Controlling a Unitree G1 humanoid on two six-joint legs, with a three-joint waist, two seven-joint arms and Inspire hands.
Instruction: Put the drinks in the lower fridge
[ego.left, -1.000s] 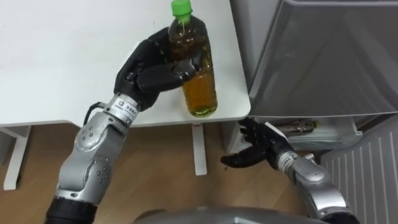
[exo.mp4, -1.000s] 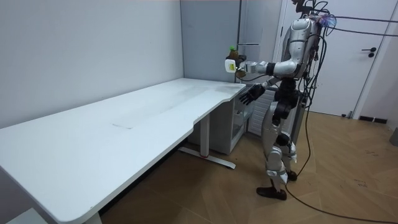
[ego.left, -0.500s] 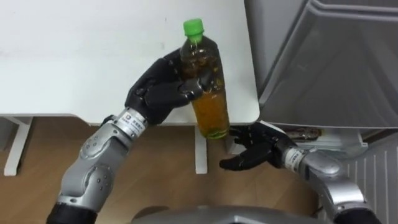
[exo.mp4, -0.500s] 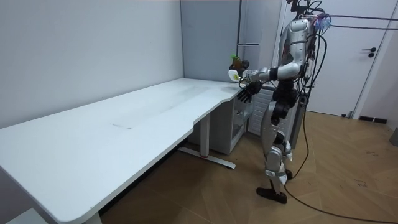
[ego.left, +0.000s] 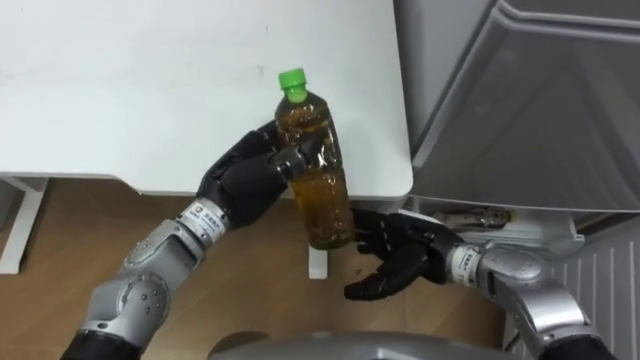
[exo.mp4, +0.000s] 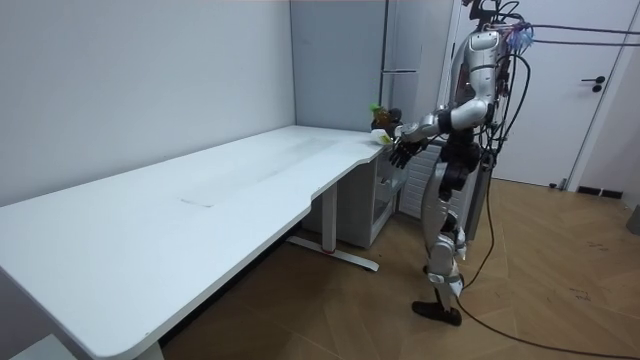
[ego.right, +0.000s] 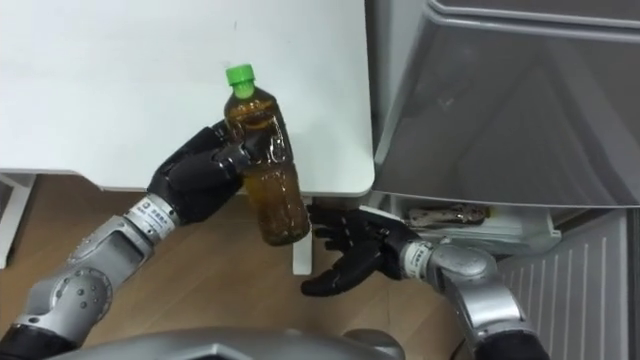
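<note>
Left eye view: left hand (ego.left: 245, 185) is clamped round the clear plastic bottle of amber tea with green cap (ego.left: 318, 185), upright in the air by the near right corner of the white desk (ego.left: 150, 90). Just below, the right hand (ego.left: 392, 262) has its fingers spread. Best to keep the bottle upright, clear the corner, then lower it toward the grey fridge (ego.left: 530, 110).

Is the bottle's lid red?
No, the bottle held in the left hand has a green lid.
</note>
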